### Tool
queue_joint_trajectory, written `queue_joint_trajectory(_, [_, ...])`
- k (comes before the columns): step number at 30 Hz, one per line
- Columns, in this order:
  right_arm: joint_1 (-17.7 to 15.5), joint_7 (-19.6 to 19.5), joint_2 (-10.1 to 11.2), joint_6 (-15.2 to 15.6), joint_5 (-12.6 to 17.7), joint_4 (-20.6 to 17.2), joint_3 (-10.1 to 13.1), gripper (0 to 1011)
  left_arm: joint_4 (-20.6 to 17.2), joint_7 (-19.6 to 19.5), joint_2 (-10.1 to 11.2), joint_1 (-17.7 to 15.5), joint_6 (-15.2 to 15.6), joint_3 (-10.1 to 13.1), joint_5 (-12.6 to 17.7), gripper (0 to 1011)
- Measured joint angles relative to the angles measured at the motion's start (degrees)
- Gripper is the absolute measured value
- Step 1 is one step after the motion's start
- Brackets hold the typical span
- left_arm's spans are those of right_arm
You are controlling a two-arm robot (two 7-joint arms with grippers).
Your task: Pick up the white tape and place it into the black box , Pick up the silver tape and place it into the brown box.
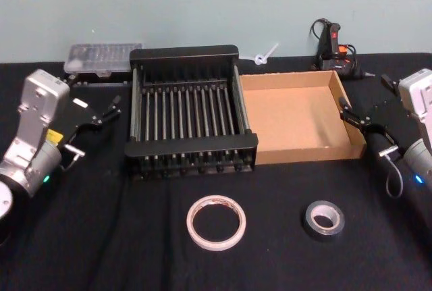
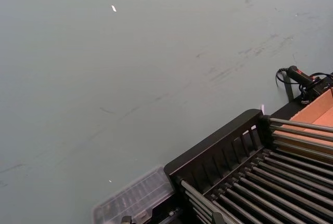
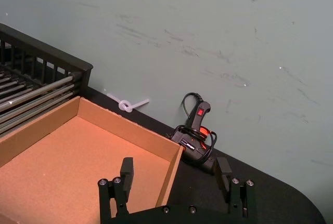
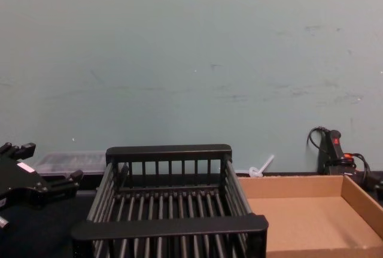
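Observation:
The white tape (image 1: 216,222) lies flat on the black cloth near the front, just ahead of the black box (image 1: 183,53). To its right, in front of the brown box (image 1: 297,119), lies the smaller silver tape (image 1: 323,219). Both boxes stand side by side and hold nothing. My left gripper (image 1: 108,109) hovers open to the left of the black box (image 4: 169,150), also seen in the chest view (image 4: 51,162). My right gripper (image 1: 365,95) is open at the brown box's (image 3: 52,167) right far corner, fingers spread wide (image 3: 175,171).
A clear plastic case (image 1: 102,56) sits beside the crate at back left. A black corded tool with a red switch (image 1: 332,48) and a white plastic piece (image 1: 264,55) lie at the back by the wall. Open black cloth surrounds both rolls.

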Motion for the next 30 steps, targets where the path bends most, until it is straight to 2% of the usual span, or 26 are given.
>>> queue_joint_trajectory(30, [0.00, 0.00, 0.00, 0.01, 0.00, 0.00, 0.00, 1000, 0.00, 0.00, 0.00, 0.00, 0.00, 0.00, 0.00, 1001])
